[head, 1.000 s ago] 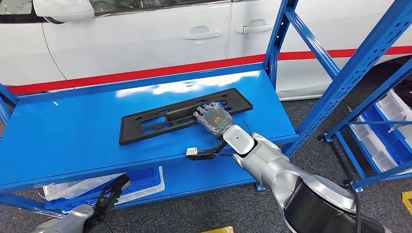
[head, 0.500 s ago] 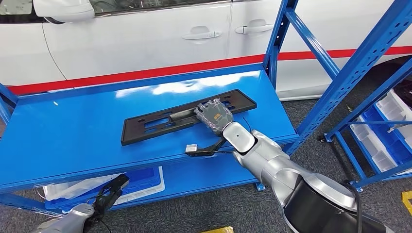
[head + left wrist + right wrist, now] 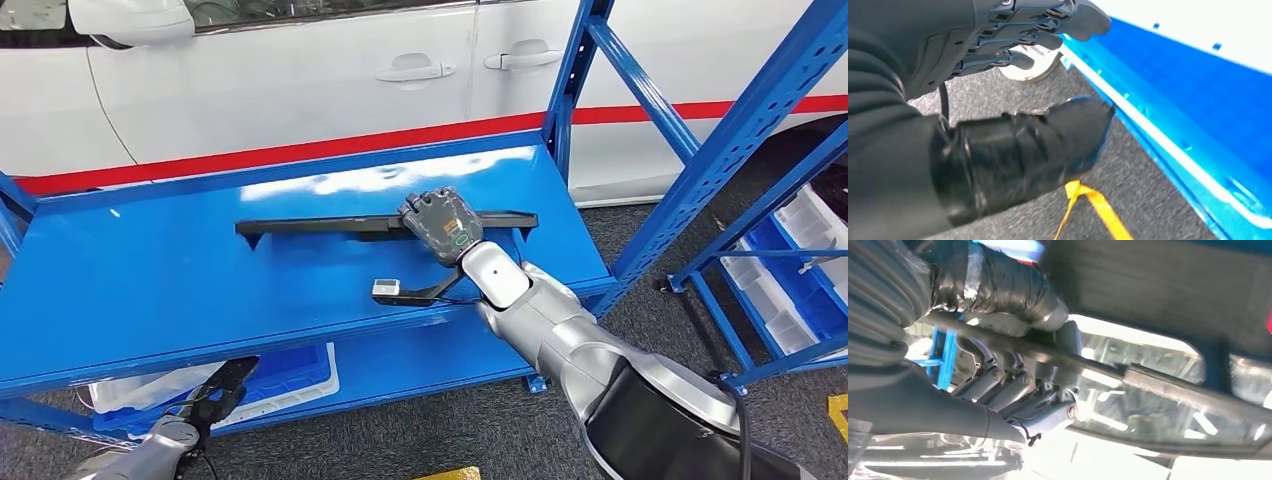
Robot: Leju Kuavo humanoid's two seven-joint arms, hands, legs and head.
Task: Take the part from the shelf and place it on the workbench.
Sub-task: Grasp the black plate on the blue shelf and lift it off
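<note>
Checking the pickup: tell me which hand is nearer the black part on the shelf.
Right. The right hand grips the black part on the blue shelf; the left hand hangs low, below the shelf's front edge, holding nothing.

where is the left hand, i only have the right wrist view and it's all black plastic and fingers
Observer: The left hand hangs low in front of the blue shelf, below its top deck, holding nothing.
Operator: is the part off the deck or flat
Observer: In the head view the black part is tipped up on edge; the right hand grips it right of its middle.
Operator: anything near it i could hit
Observer: A blue upright post stands just beyond the part's right end, with a white car behind the shelf.
</note>
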